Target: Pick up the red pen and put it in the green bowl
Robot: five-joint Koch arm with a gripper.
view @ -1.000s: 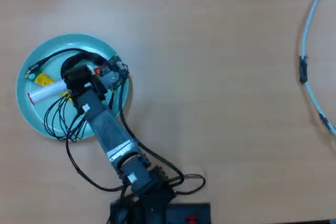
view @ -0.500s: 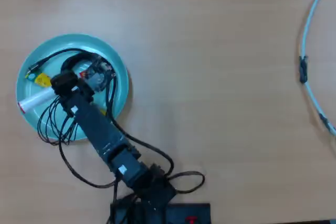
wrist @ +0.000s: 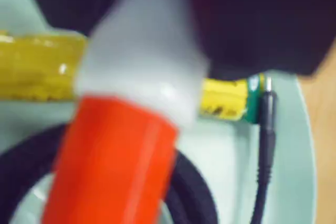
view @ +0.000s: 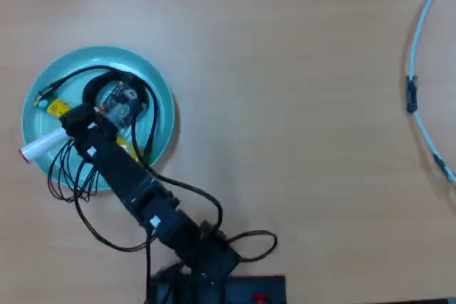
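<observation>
The red pen (wrist: 115, 161) fills the wrist view close up and blurred, white barrel above, red cap below. In the overhead view the pen (view: 41, 144) sticks out leftward from my gripper (view: 71, 127), and its small red end reaches just past the left rim of the green bowl (view: 153, 80). The gripper (wrist: 152, 51) is shut on the pen's barrel, its dark jaws on either side, and holds it over the bowl's left part. The bowl's pale floor (wrist: 299, 145) shows beneath the pen.
A rounded yellow tube (wrist: 37, 66) with a green end lies in the bowl under the pen; it also shows in the overhead view (view: 55, 107). Black cables (wrist: 265, 145) loop across the bowl and trail off its lower left (view: 64, 176). A thin pale-blue hoop (view: 420, 26) lies far right.
</observation>
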